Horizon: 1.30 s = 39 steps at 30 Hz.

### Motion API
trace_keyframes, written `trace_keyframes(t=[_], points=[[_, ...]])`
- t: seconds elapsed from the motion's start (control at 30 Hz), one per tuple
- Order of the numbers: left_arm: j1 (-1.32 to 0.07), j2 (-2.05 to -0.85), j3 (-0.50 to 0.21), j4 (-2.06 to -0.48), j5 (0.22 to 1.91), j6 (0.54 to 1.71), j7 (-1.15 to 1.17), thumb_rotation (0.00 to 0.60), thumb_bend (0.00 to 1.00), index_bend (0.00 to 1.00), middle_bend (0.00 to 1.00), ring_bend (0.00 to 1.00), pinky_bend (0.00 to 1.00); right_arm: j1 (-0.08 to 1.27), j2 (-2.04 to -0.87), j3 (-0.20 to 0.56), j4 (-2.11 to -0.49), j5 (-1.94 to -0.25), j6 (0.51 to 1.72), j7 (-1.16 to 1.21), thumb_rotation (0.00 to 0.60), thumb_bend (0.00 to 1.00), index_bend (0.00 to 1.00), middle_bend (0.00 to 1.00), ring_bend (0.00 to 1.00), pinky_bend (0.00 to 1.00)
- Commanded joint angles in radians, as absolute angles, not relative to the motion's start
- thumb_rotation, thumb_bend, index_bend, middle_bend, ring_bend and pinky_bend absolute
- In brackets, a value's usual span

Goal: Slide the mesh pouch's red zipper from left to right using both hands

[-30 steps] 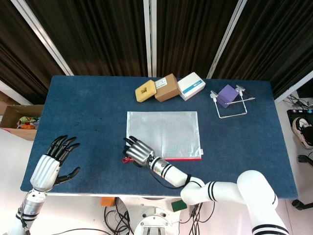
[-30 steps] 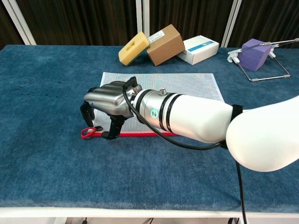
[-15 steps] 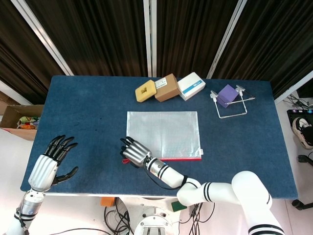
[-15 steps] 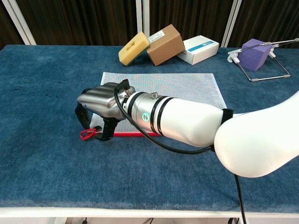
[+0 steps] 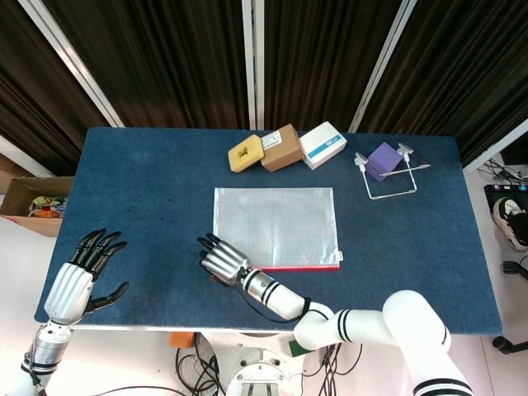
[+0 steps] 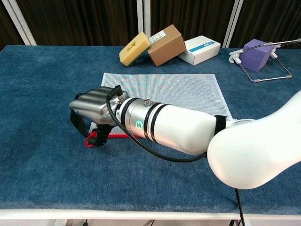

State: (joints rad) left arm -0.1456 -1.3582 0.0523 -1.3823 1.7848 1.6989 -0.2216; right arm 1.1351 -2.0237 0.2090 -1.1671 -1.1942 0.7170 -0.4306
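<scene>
The silver mesh pouch (image 5: pixel 276 223) lies flat mid-table, and its red zipper (image 5: pixel 305 268) runs along the near edge. My right hand (image 5: pixel 219 262) reaches across to the pouch's near left corner. In the chest view this right hand (image 6: pixel 94 106) arches over the corner with its fingers curled down around the red zipper pull (image 6: pixel 90 140), which looks pinched between thumb and fingers. My left hand (image 5: pixel 78 276) hovers off the table's left front corner with its fingers spread, holding nothing. The right forearm hides much of the zipper in the chest view.
Along the far edge stand a yellow sponge (image 5: pixel 245 153), a brown box (image 5: pixel 280 148), a white box (image 5: pixel 322 144) and a purple block in a wire stand (image 5: pixel 384 158). A cardboard box (image 5: pixel 33 202) sits on the floor at the left.
My right hand has crept left along the pouch's near edge, and the red pull has bunched under its fingers. The left hand has barely moved.
</scene>
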Motion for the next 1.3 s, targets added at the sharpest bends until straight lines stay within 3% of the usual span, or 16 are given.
trace_keyframes(t=[0.03,0.43,0.93,1.3], points=[[-0.144,-1.359,0.054,-1.380,1.782,1.696,-0.225,0.600,0.23,0.18,0.10,0.02,0.09,1.131,-2.025,0.194,-1.167,-1.219,0.734,-0.437,0.600,0.43,0.64,0.37,0.04,0.14],[-0.152,-1.363,0.054,-1.365,1.747,1.654,-0.300,0.600,0.23,0.18,0.10,0.02,0.09,1.094,-1.990,0.120,-1.181,-1.358,0.823,-0.449,0.600,0.44,0.68,0.37,0.04,0.14],[-0.312,-1.413,0.002,-1.312,1.629,1.356,-0.636,0.600,0.25,0.24,0.10,0.02,0.09,1.038,-1.871,0.060,-1.231,-1.620,1.052,-0.455,0.600,0.45,0.69,0.31,0.04,0.14],[-0.495,-1.538,-0.030,-1.214,1.642,1.160,-0.790,0.600,0.31,0.29,0.10,0.02,0.09,1.017,-1.811,0.080,-1.281,-1.674,1.102,-0.485,0.600,0.45,0.69,0.30,0.04,0.11]])
